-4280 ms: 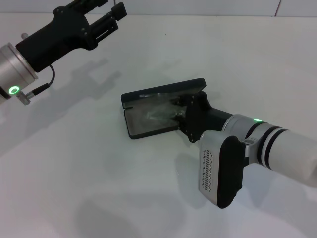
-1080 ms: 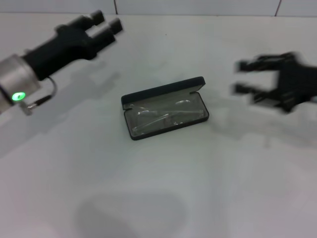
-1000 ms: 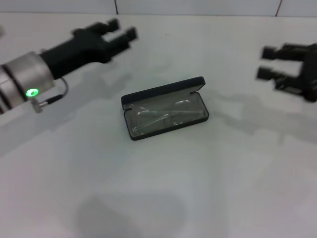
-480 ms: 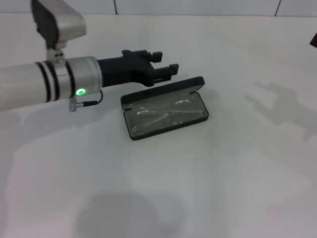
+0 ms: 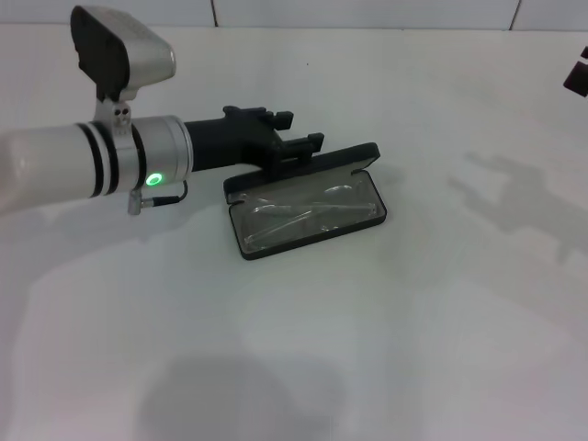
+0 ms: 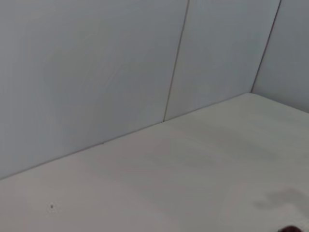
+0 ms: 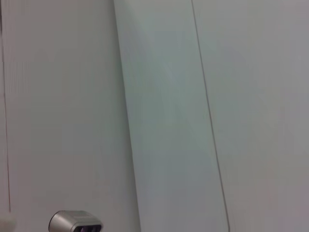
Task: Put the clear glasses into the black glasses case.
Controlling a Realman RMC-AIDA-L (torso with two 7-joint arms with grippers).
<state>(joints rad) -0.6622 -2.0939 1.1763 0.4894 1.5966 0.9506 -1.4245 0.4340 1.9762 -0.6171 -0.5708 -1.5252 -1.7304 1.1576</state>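
Observation:
The black glasses case (image 5: pixel 276 174) lies open in the middle of the white table, its lid standing up at the far side. The clear glasses (image 5: pixel 305 213) lie inside on the grey lining. My left gripper (image 5: pixel 301 129) reaches in from the left and hangs just behind the top edge of the lid, open, with nothing between its fingers. Only a dark sliver of my right gripper (image 5: pixel 579 77) shows at the far right edge, well away from the case. Neither wrist view shows the case or the glasses.
The white table (image 5: pixel 386 331) spreads around the case, with a tiled wall at the back. The left wrist view shows wall panels and the table top (image 6: pixel 193 183). The right wrist view shows wall panels and a small metal part (image 7: pixel 75 222).
My left arm has swung in from the far left and come down close behind the case lid. My right arm has drawn back to the right edge of the view.

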